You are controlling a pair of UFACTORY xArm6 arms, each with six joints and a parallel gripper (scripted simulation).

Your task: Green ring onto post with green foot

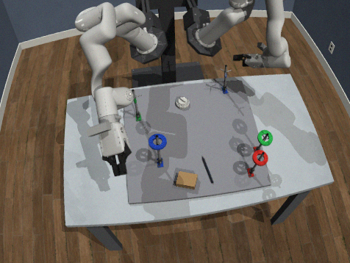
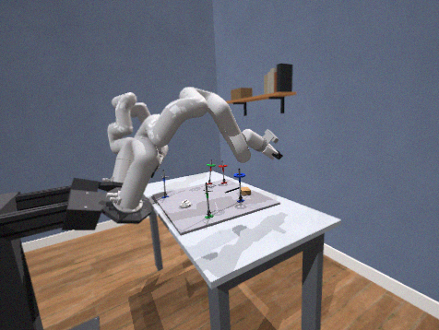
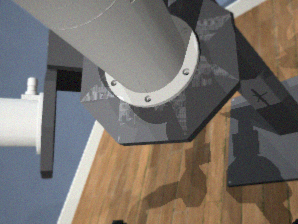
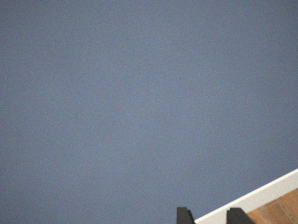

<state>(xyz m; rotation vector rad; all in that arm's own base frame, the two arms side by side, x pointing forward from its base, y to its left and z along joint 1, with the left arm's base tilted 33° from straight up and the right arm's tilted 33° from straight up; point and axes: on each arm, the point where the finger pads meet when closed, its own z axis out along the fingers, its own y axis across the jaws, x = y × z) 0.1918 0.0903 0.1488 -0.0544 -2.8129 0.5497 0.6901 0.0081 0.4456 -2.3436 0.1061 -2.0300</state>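
The green ring point(image 1: 270, 142) point(image 2: 207, 165) lies around a post with a red foot point(image 1: 255, 149), high up near its tip. The post with the green foot point(image 1: 138, 117) point(image 2: 208, 216) stands upright without a ring, a green mark partway up its pole. My right gripper point(image 1: 119, 173) point(image 2: 278, 157) point(image 4: 206, 215) is partly open with nothing between its fingers, raised above the table beside the post with the blue ring. My left gripper point(image 1: 240, 59) point(image 3: 206, 221) is open and empty, beyond the table edge near the robot base, far from the green ring.
A red ring point(image 1: 254, 159) on another red-footed post stands close to the green ring. A blue ring point(image 1: 151, 144) point(image 2: 235, 175) is on a blue-footed post. A ringless blue-footed post point(image 1: 225, 91), white round object point(image 1: 182, 103), tan block point(image 1: 187, 180) and dark pen point(image 1: 207, 169) are on the mat.
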